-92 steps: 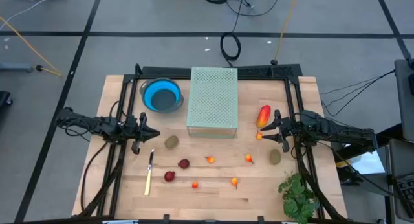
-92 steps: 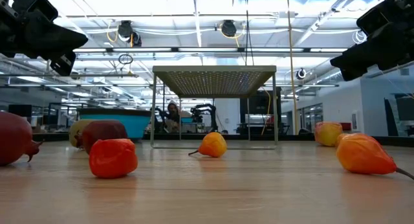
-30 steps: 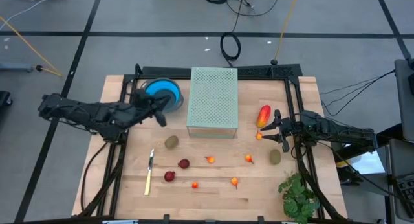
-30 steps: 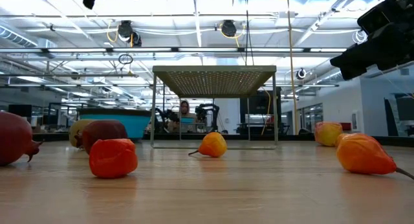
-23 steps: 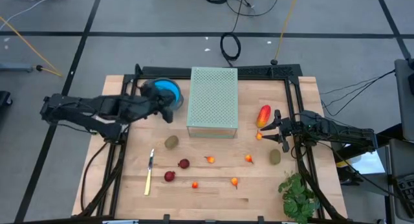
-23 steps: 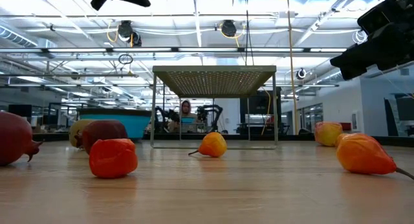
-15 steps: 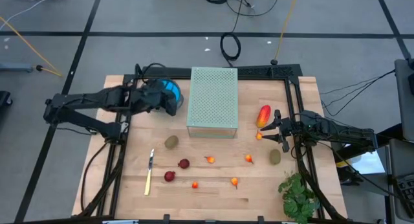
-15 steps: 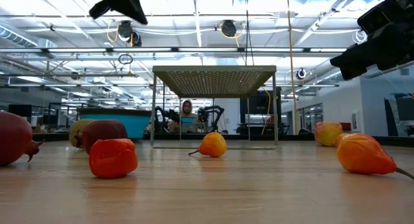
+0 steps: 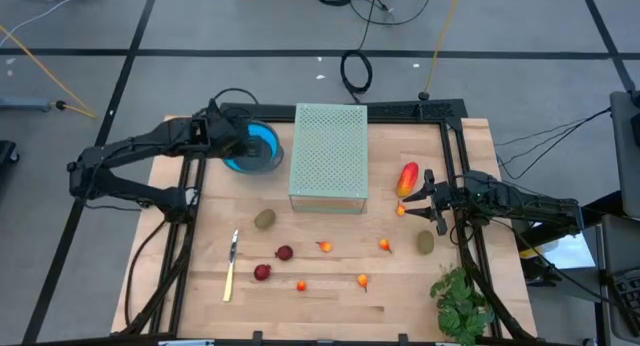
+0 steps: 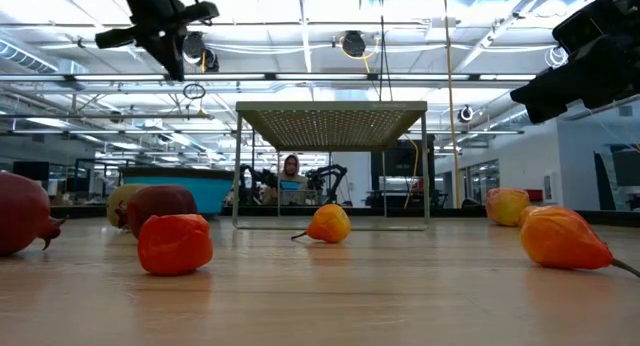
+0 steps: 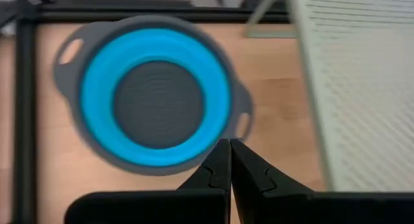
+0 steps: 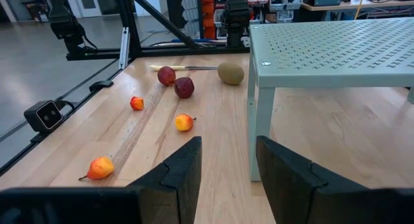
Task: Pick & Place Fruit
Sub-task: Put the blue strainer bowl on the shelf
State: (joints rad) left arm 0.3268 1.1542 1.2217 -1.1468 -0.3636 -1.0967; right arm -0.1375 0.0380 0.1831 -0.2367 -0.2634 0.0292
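Near edge of counter: 4 tiny orange fruit, 2 dark red round ones. Farther: 2 olive ovals, 1 red-yellow piece by right gripper, fingers apart, empty. Far back: blue bowl, nothing in it; left gripper above it, fingers together.

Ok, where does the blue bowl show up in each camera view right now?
High view: blue bowl at the table's far left, partly under the left gripper.
Low view: teal band behind the fruit, left.
Left wrist view: fills the centre.
Right wrist view: not in it.
Shared landmark: the green perforated stand beside it.
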